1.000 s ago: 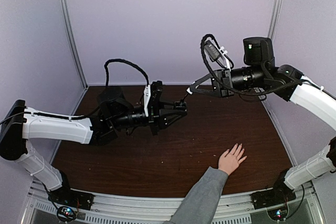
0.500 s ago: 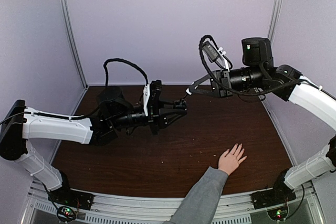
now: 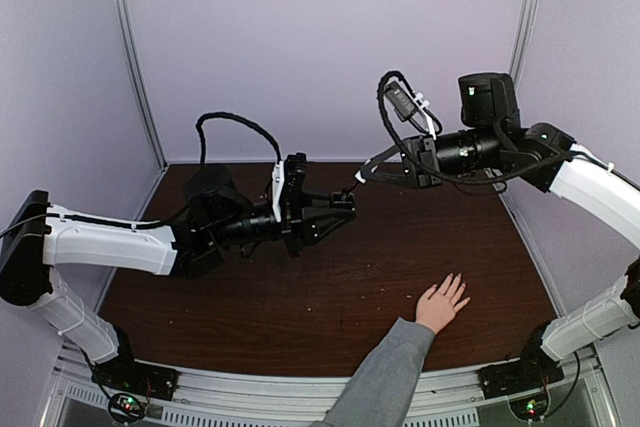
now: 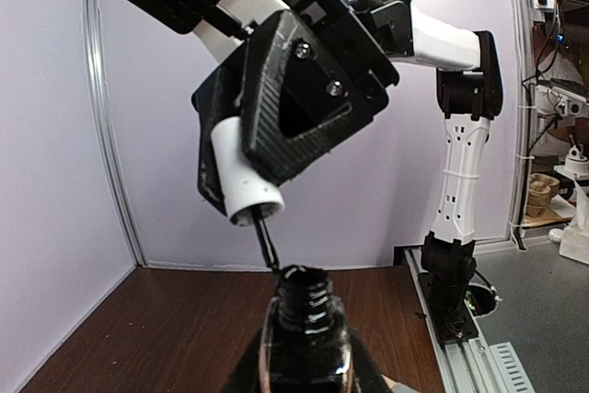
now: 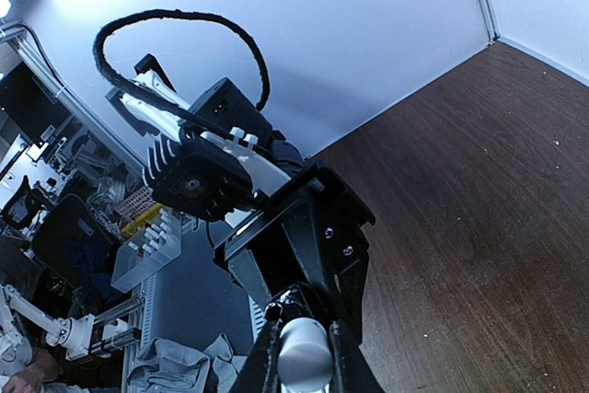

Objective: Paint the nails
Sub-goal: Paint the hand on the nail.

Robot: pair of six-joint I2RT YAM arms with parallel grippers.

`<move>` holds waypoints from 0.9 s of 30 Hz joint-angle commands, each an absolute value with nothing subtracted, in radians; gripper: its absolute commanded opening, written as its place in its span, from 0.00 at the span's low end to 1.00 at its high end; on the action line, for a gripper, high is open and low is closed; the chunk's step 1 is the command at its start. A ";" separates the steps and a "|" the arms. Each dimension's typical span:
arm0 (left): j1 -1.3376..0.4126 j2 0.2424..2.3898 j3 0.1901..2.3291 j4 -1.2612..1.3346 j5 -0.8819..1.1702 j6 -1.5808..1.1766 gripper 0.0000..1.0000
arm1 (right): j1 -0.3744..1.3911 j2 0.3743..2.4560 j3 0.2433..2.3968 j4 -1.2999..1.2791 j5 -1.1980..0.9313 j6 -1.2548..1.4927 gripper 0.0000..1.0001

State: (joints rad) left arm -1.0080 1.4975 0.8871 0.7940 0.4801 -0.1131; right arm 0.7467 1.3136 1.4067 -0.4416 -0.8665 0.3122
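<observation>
A light-skinned hand in a grey sleeve lies flat on the dark brown wooden table at near right, its pale nails well apart from both arms. Above mid-table the left claw pinches a small dark glass polish bottle, and the right claw pinches a white brush cap. The left wrist and top external views show the thin black brush at the bottle's open neck.
</observation>
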 commanded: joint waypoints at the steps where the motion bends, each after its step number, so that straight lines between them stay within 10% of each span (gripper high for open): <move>1: -1.012 1.465 0.876 0.868 0.484 -0.126 0.00 | 0.752 1.301 1.452 -0.473 -0.838 0.280 0.00; 27: -1.012 1.474 0.921 0.774 0.468 -0.142 0.00 | 0.834 1.235 1.525 -0.638 -0.613 -0.003 0.00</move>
